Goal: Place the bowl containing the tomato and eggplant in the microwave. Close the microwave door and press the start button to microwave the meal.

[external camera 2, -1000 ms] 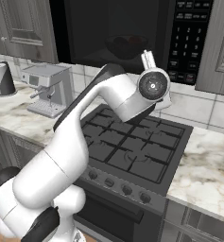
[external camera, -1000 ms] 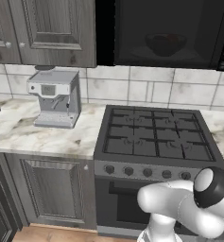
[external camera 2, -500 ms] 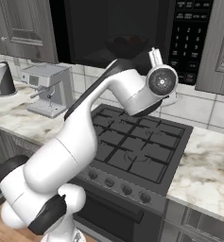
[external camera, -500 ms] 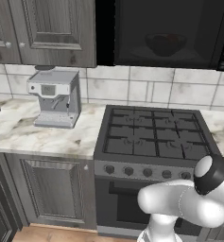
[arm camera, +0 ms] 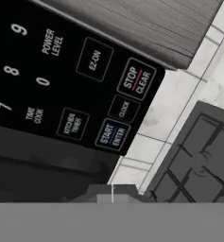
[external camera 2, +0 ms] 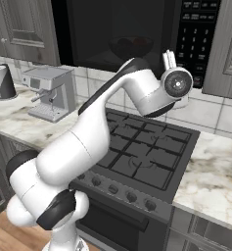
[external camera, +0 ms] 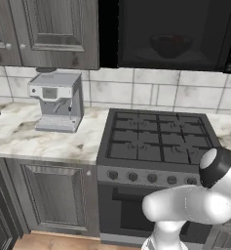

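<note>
Since the earlier frames the arm has stretched further up and to the right, carrying the gripper (external camera 2: 169, 57) from over the stove (external camera 2: 137, 157) to just below the button strip (external camera 2: 197, 37) of the microwave (external camera 2: 137, 34). The gripper is fully closed and holds nothing; in the right base view its fingers point up at the lower end of the strip, but whether they touch it cannot be told. In the hand view the fingertips sit pressed together at the bottom edge, with the START/ENTER button (arm camera: 113, 134) just above them and the STOP/CLEAR button (arm camera: 136, 79) further up the strip; part of the keypad is cut off at the left. The microwave door (external camera: 173, 34) is shut, and behind its dark window the bowl (external camera: 171, 45) shows only as a dim rounded shape in the middle of the microwave. A faint reddish spot at the bowl's rim may be the tomato (external camera: 174, 38); the eggplant cannot be made out. Well left of the microwave, a coffee machine (external camera: 55, 101) stands on the marble table (external camera: 48, 141).
</note>
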